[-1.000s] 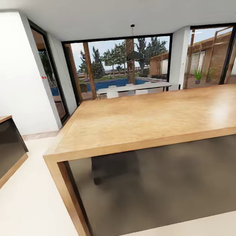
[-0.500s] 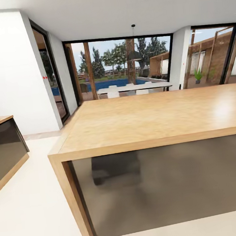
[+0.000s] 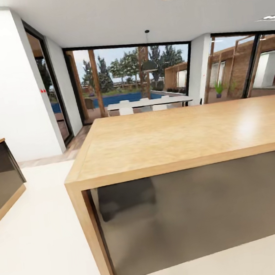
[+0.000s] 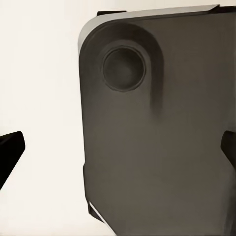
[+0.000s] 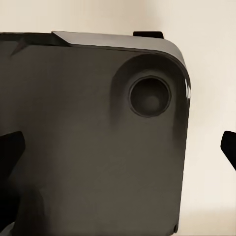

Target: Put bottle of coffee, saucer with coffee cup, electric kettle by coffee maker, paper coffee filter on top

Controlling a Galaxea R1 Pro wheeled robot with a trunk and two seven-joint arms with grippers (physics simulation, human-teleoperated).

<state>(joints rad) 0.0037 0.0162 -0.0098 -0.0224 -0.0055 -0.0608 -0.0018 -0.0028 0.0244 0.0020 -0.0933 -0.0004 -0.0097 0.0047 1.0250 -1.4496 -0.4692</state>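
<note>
Wooden and bare, the kitchen island (image 3: 175,137) stands close ahead; none of the coffee things show, so I cannot tell where they are. Both arms seem tucked low for travel: the left gripper (image 4: 118,152) and right gripper (image 5: 120,147) look down on the robot's dark base (image 4: 157,147) over pale floor (image 3: 35,250), fingertips spread wide apart, holding nothing.

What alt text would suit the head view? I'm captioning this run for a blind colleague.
A long wooden-topped kitchen island with dark glossy sides fills the foreground on a pale floor. Beyond it, floor-to-ceiling windows show a white dining table, trees and a pool. A second dark cabinet sits at the left edge.
</note>
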